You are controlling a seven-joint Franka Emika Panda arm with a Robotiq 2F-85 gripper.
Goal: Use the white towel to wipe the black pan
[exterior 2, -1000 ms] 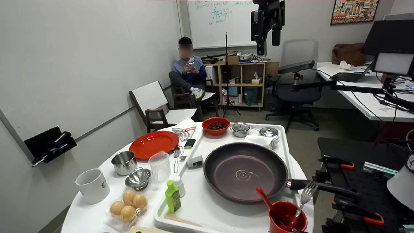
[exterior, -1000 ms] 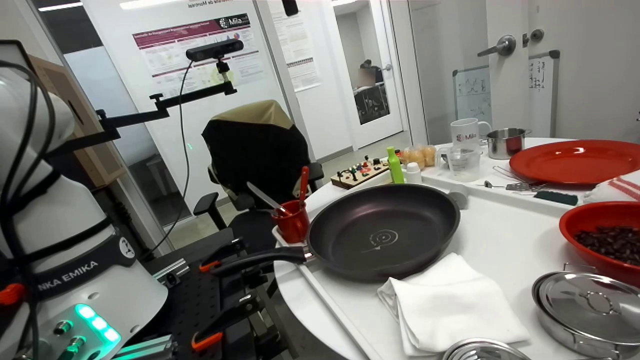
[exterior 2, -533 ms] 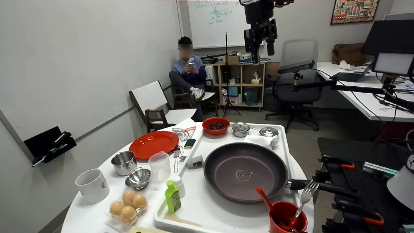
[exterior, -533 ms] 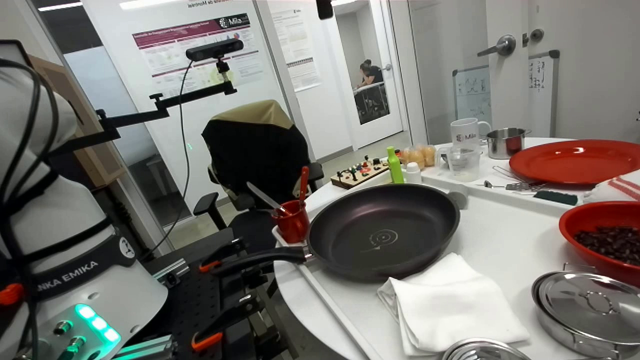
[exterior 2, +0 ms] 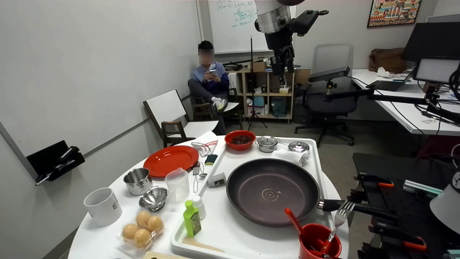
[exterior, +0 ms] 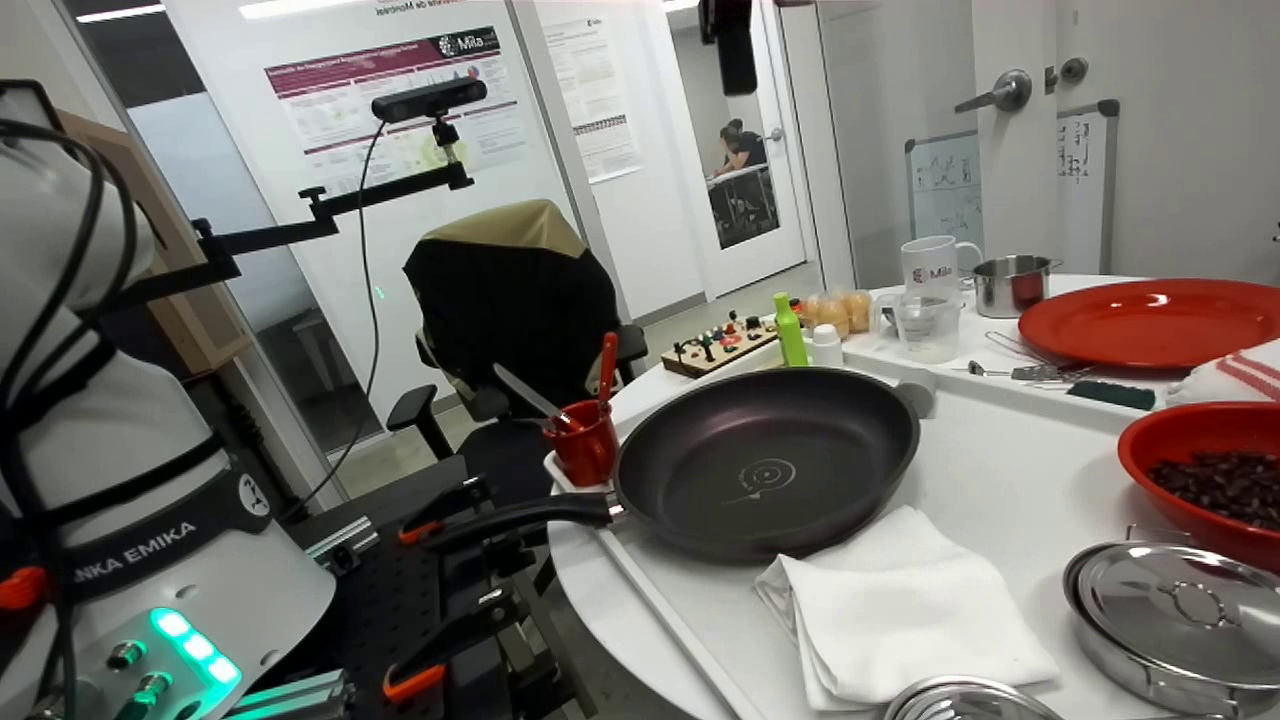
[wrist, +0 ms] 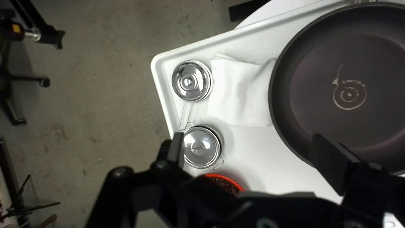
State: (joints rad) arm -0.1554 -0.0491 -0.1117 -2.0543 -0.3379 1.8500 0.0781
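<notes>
Overhead, fingers (wrist: 329, 161) spread wide, released, hanging well above the level of the black pan (exterior 2: 271, 185). White towel (exterior: 905, 620) folded, lying just beside the pan. Lidded steel pot (exterior: 1170, 625) farther from the pan than the towel; red cup (exterior: 587, 455) near the pan.

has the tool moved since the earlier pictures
Yes: in an exterior view, the tool has shifted down and toward the picture's left; a second ago it ended above the shelf unit, now it's in front.
</notes>
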